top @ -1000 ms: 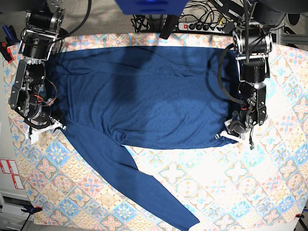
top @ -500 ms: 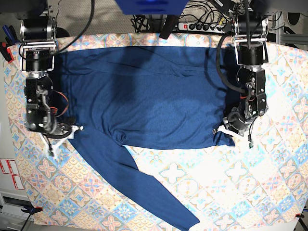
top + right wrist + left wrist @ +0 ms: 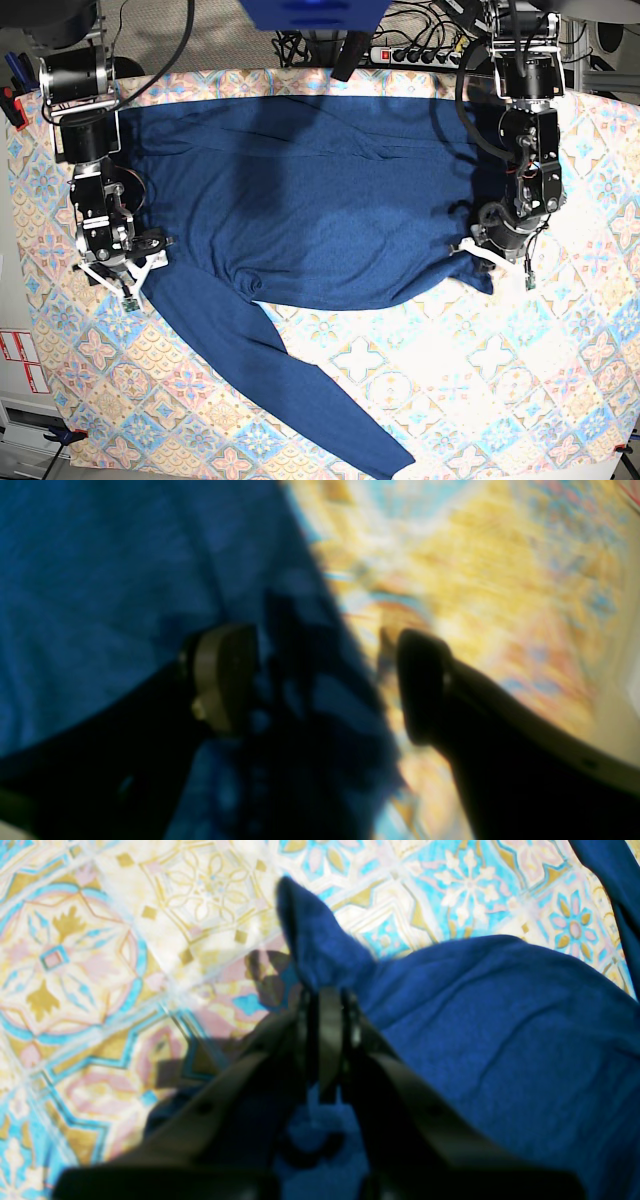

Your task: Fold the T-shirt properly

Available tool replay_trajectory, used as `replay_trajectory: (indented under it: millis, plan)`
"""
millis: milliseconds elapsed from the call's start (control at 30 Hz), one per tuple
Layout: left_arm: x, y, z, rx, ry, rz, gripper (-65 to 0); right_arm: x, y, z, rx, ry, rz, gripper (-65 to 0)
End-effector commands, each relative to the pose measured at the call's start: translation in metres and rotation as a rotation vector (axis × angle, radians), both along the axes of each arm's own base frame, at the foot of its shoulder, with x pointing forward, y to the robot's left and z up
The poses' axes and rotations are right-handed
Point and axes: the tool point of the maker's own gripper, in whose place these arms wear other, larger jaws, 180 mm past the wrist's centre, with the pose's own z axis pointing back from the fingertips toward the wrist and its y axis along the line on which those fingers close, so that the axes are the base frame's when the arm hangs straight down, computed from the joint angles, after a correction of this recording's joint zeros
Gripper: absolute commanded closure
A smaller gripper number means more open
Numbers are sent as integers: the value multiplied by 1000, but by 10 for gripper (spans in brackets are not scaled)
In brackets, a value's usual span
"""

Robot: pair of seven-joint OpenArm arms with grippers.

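The T-shirt (image 3: 300,210) lies spread across the patterned tablecloth (image 3: 470,390), its body filling the far half and one long sleeve trailing toward the near edge, ending near the middle of that edge. On the right side of the base view, the left gripper (image 3: 478,252) is clamped on the T-shirt's near right corner — the wrist view shows its fingers pressed together with a peak of blue fabric (image 3: 312,947) sticking up between them, lifted slightly off the cloth. On the left side, the right gripper (image 3: 140,272) stands with its jaws spread wide and nothing between them; it sits at the T-shirt's left edge by the sleeve's root — one finger (image 3: 225,675) over fabric, the other over bare tablecloth. A power strip (image 3: 425,55) lies beyond the left edge.
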Motion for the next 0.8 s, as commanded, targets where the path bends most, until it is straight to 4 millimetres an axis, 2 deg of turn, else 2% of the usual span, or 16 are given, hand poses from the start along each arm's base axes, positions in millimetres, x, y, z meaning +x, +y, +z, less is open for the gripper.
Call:
replay_trajectory:
  millis: [0,133,300,400,533,633,767]
  plan:
    - [11,4,16,11,-54,0,0,17,-12,17,-14,-52,6,-428]
    - [3,21,14,-3,-50,57,0,25,-9,17,22,-74,55,-428]
    - [2,19,15,-70,-59,76,0,34,-18,15,35,-84,31,-428]
    - [2,24,17,-60,-61,77,0,35,-24,11,45,-87,13,-428]
    - [2,25,17,-59,-62,77,0,29,-26,0,61,-83,1,-425]
    - [2,26,17,-59,-62,79,0,18,-18,-12,105,-29,44,-343]
    - [2,26,17,-59,-62,79,0,0,19,-23,242,68,218,-119]
